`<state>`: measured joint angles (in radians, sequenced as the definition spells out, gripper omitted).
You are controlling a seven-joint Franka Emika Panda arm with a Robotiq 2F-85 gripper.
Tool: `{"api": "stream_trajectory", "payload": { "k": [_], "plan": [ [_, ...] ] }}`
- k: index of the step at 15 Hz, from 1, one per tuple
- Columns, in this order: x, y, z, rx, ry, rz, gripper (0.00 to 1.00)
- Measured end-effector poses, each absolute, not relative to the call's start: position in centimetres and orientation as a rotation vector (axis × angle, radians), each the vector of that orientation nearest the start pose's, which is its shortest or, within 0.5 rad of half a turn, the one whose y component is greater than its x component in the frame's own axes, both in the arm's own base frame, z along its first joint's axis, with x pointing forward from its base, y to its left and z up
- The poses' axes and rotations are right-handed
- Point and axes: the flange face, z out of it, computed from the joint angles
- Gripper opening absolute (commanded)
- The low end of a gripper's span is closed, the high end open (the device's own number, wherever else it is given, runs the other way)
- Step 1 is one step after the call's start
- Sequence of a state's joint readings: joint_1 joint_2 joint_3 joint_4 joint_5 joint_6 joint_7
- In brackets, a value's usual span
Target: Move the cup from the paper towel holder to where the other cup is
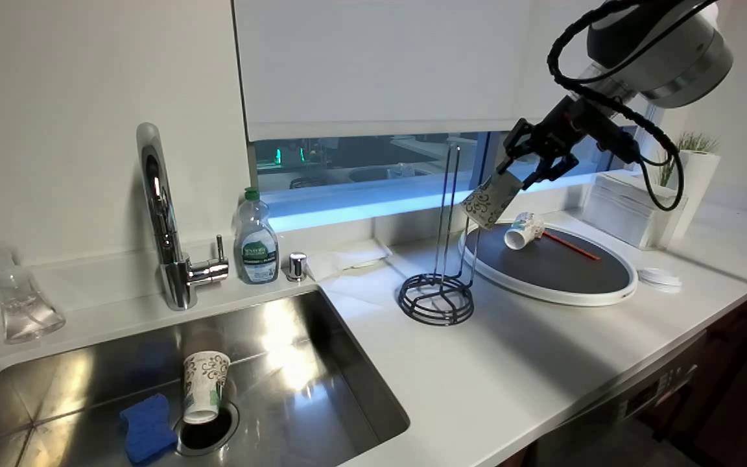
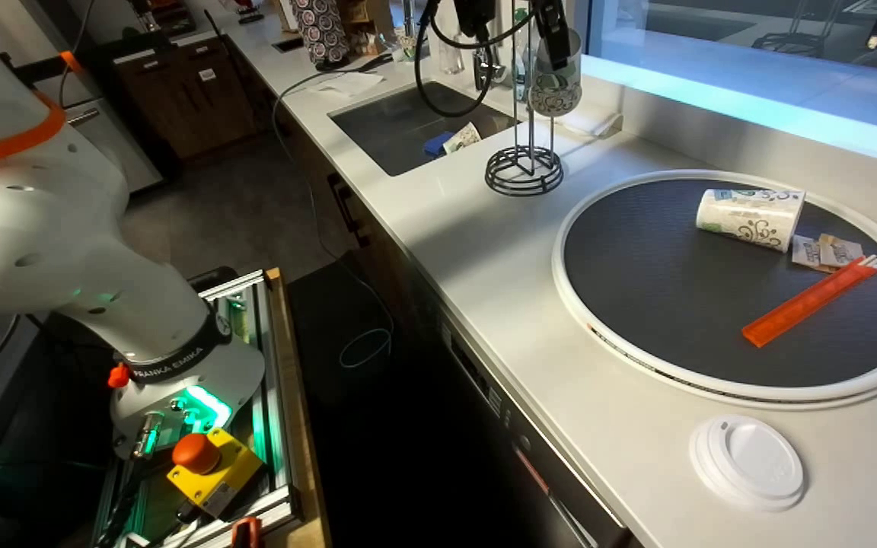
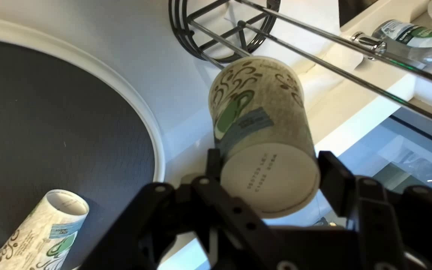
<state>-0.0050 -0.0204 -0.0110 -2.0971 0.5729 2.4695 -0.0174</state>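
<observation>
Gripper (image 3: pixel 271 165) clasps cup (image 3: pixel 263 123); only wrist view shows its 2-line base print (image 3: pixel 261 172).

Cold bluish light floods the windowsill (image 1: pixel 360 206) behind and below the jaws. Well below them, white glare flares off the sink (image 1: pixel 296 415), and a broad, soft-edged shadow crosses the counter (image 1: pixel 425 376). The floor (image 2: pixel 202 198), lower again, is dim. In the wrist view the jaws are nearly black and slightly blurred; print on the cup (image 3: pixel 264 123) between them is legible.

A soap bottle (image 1: pixel 259 253) (green-capped) stands beside the tap (image 1: pixel 163 214).
</observation>
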Motion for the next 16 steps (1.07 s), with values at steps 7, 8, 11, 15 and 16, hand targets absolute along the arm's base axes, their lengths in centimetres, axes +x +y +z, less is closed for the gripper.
{"api": "stream_trajectory", "payload": {
  "k": [7,8,11,15,16],
  "plan": [
    [56.4,-3.3,49.8,-2.572,0.590,-0.588,0.40],
    [56.2,-3.7,50.1,-2.567,0.604,-0.597,0.40],
    [55.6,-5.5,50.9,-2.601,0.652,-0.620,0.40],
    [54.7,-9.4,50.0,-2.753,0.770,-0.644,0.40],
    [54.6,-10.5,49.4,-2.798,0.799,-0.648,0.40]
  ]
}}
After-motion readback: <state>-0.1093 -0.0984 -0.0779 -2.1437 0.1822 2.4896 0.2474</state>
